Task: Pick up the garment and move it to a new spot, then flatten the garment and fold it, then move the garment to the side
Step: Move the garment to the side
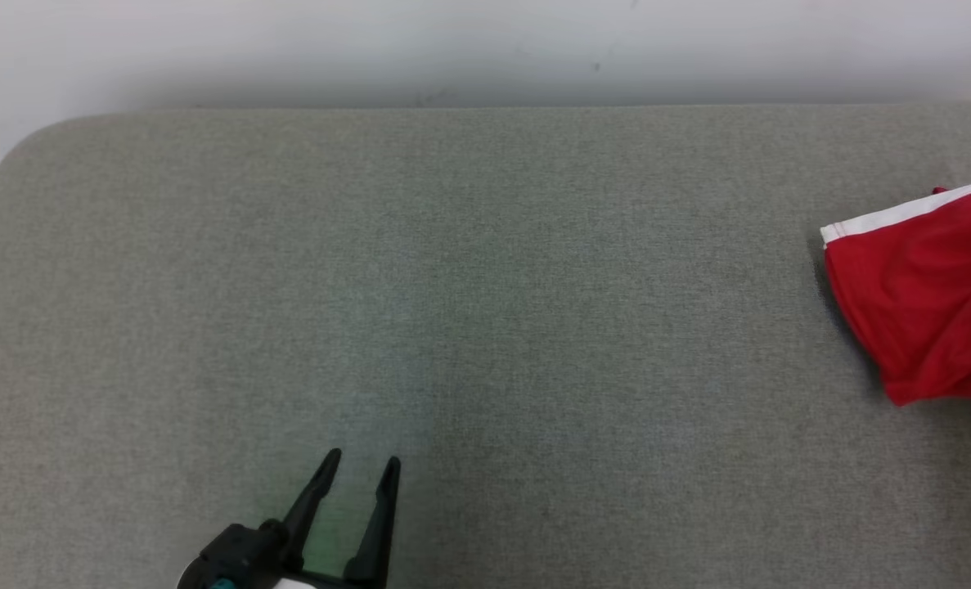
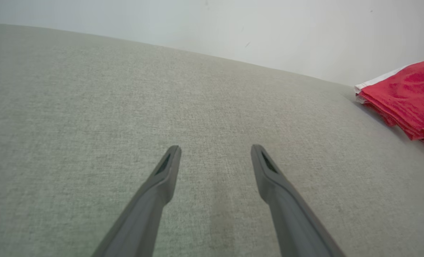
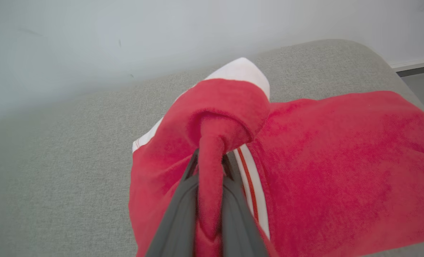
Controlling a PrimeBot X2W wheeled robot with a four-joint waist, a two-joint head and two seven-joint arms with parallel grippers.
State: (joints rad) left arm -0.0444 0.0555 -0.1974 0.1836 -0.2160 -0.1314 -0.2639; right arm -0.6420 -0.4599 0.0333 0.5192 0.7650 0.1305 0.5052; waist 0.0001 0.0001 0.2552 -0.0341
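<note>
Right pincer (image 3: 210, 157) clamps red garment (image 3: 333, 160), left pincer (image 1: 364, 458) wide open.

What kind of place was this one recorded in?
Probably a plain indoor test room: a grey fabric-covered padded surface with rounded corners stands against a bare white wall, with one red garment on it.

Head view: high up, looking forward and down on the grey upholstered surface (image 1: 485, 327), with its far edge against the wall (image 1: 485, 49) and its far-left corner in frame. Left wrist view: low and near the surface, facing along the left gripper (image 2: 215, 147) toward the far edge. Right wrist view: very close on the red garment (image 3: 340, 178), looking along the right gripper (image 3: 210, 157) toward a rounded far corner. All three share surface and wall. Head and left wrist views share the garment's white-trimmed end.
</note>
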